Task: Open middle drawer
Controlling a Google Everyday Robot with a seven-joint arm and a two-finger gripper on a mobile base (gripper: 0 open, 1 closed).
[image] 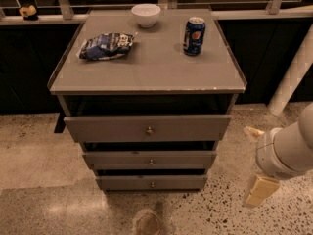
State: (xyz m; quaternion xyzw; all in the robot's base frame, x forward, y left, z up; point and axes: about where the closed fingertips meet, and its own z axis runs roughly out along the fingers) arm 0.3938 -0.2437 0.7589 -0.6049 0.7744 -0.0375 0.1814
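Note:
The middle drawer (122, 159) is a grey flat front with a small round metal knob (151, 162). It sits between the taller top drawer (107, 128) and the thinner bottom drawer (122, 182) of a grey cabinet. Its front stands slightly behind the top drawer's front, with a dark gap above it. My gripper (256, 161) hangs low at the right of the cabinet, above the floor and about level with the middle drawer. It is clear of the cabinet's side. Its cream fingers (259, 191) are spread apart and hold nothing.
On the cabinet top (146, 67) lie a blue chip bag (105, 46), a white bowl (146, 14) and a blue soda can (194, 35). A white pole (292, 75) slants at the right. A railing runs behind. The floor (39, 180) is speckled.

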